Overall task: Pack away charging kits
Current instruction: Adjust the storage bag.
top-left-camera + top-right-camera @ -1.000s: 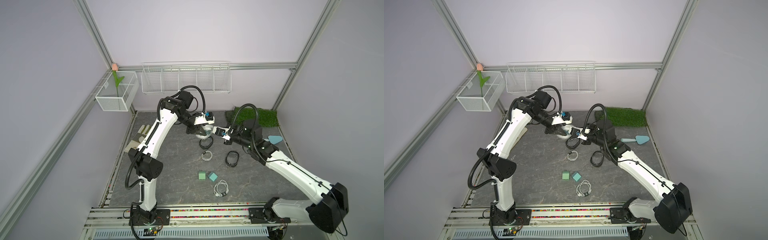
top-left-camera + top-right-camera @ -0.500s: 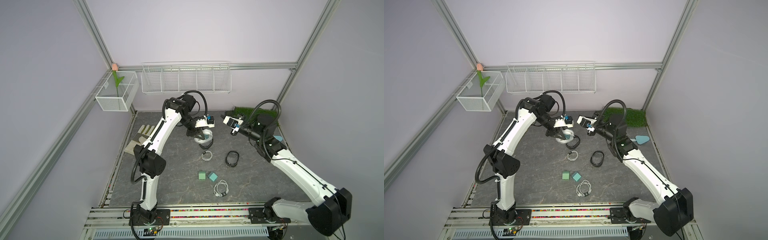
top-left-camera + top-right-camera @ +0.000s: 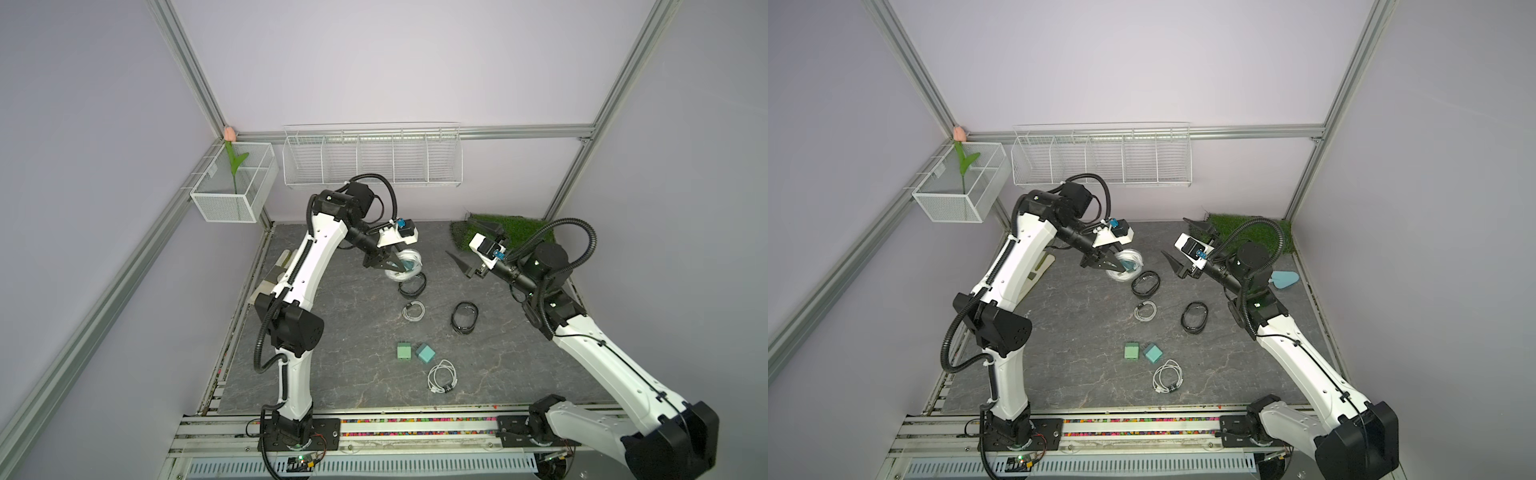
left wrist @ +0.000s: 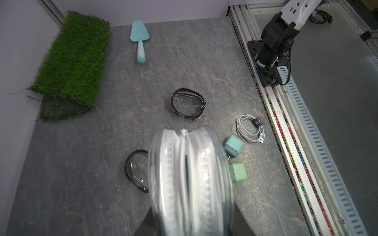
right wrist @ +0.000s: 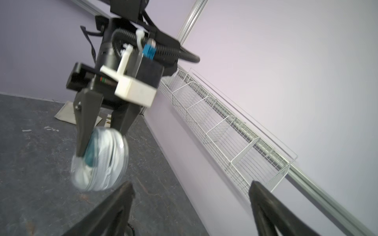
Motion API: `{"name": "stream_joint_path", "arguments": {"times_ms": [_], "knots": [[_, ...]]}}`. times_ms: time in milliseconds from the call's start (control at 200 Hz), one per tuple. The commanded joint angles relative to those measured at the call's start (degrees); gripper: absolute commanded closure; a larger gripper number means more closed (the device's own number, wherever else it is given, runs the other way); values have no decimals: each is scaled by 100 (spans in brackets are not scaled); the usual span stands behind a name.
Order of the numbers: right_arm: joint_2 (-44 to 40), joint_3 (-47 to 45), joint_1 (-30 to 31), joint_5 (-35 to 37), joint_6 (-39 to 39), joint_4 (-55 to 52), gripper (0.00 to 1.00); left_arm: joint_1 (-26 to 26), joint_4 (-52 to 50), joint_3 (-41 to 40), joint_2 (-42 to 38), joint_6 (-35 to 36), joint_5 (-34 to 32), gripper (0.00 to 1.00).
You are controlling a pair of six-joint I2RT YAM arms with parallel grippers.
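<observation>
Left gripper [image 3: 395, 268] is clamping a filled pouch [image 3: 409, 266]; right gripper [image 3: 457, 235] is hanging free.
Over the grey mat [image 3: 353, 332], the pouch (clear, zipped, teal and white showing inside) is hanging at far centre; the right gripper's jaws are standing wide apart, empty, at far right. Two charger blocks [image 3: 403, 350] [image 3: 425, 353] and two coiled cables [image 3: 414, 311] [image 3: 442, 376] are lying on the mat — nearer than the pouch.

Tabletop [image 3: 332, 374] matt, veined like stone; white-rimmed case [image 4: 190, 179] glossy clear plastic; charger block [image 4: 233, 146] smooth matt plastic; turf [image 4: 71, 57] rough.
</observation>
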Motion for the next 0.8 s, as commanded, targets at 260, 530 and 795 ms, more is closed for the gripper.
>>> {"name": "stream_joint_path", "arguments": {"times_ms": [260,530,795], "knots": [[802,737,277,-1844,3066,500,1,-550,495,-563,-960,-278,-291,100],[934,1012,870,-2019,2156,-669,2,-542,729,-456,-961,-528,-447,100],[1056,1069,876,-1844,1961,-999,8,-542,559,-457,-989,-242,-343,100]]}}
